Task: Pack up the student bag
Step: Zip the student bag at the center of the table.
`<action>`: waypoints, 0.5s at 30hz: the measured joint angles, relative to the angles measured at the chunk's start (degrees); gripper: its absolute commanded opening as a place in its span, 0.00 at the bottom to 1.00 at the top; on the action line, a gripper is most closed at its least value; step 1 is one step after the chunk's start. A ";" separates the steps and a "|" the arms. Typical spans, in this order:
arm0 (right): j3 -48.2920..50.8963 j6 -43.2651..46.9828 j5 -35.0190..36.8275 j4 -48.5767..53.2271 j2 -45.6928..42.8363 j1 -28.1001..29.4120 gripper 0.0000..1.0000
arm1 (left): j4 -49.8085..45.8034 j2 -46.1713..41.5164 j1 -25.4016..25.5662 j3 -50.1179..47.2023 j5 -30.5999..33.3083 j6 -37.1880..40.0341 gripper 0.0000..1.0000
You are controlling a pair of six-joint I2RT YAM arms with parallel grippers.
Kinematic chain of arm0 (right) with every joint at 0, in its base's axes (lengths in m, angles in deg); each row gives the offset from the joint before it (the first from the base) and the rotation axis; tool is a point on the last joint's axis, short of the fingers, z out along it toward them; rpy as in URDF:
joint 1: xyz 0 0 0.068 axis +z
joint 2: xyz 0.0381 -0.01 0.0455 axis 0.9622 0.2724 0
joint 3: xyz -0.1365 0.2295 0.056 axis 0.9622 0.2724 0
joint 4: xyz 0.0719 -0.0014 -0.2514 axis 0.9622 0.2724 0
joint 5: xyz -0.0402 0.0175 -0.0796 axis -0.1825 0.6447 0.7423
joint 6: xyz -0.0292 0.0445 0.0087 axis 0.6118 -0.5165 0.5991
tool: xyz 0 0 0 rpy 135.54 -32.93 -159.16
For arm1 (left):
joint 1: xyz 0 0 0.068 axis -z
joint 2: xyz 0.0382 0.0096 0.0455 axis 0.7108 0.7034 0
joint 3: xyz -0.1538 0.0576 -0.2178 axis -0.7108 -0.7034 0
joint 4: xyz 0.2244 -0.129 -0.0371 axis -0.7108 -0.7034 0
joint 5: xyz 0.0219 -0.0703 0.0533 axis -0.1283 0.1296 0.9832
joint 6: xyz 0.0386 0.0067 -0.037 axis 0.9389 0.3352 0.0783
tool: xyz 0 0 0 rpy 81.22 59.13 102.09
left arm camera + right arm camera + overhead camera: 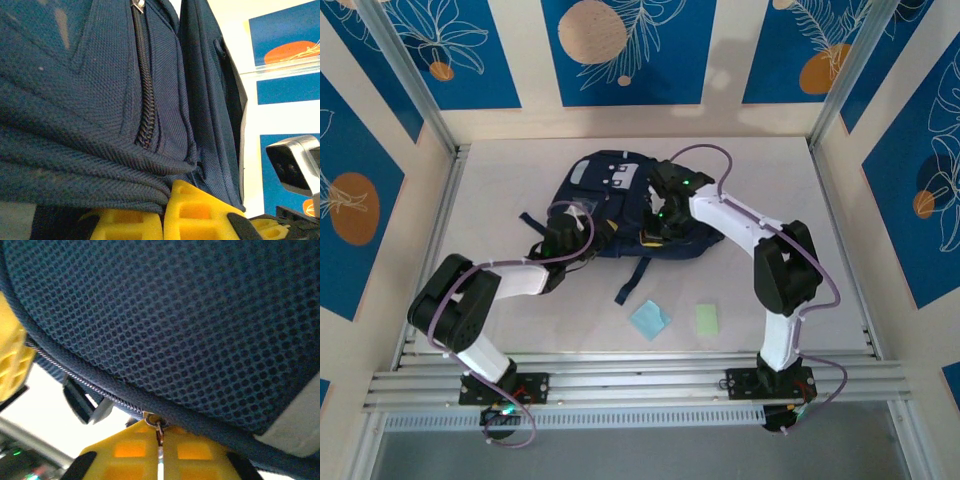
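Left fingers [195, 215]: closed together, clamping a fold of navy cloth at the lower edge of the student bag [75, 125], just below a zip [148, 100] that runs up the fabric.
Right fingers [125, 452]: pressed together, with a small metal zip pull [159, 430] nipped in the seam between them, under a mesh panel [175, 315] edged by zip teeth.
Student bag: lies flat toward the far middle of the surface [780, 170], its white patch [580, 172] facing up; the left fingers are at its near-left edge, the right fingers at the middle of its near edge.
Strap [633, 280]: trails from the bag's near edge onto the surface.
Blue sheet [649, 319]: flat on the surface, near the strap's end.
Green sheet [707, 319]: flat just right of the blue one, not touching it.
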 measured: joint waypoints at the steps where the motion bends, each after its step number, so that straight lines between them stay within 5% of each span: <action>1: -0.61 0.46 1.99 0.66 0.50 0.81 0.16 | 0.00 0.00 0.00 -0.04 -0.09 0.13 0.00; 6: -2.36 1.46 10.49 3.50 3.69 4.02 0.22 | -1.11 0.00 -0.48 -0.74 -0.13 0.31 0.00; 15: -0.22 -1.84 14.73 0.59 4.70 5.70 0.24 | -3.10 -1.68 0.87 -0.76 1.14 0.26 0.00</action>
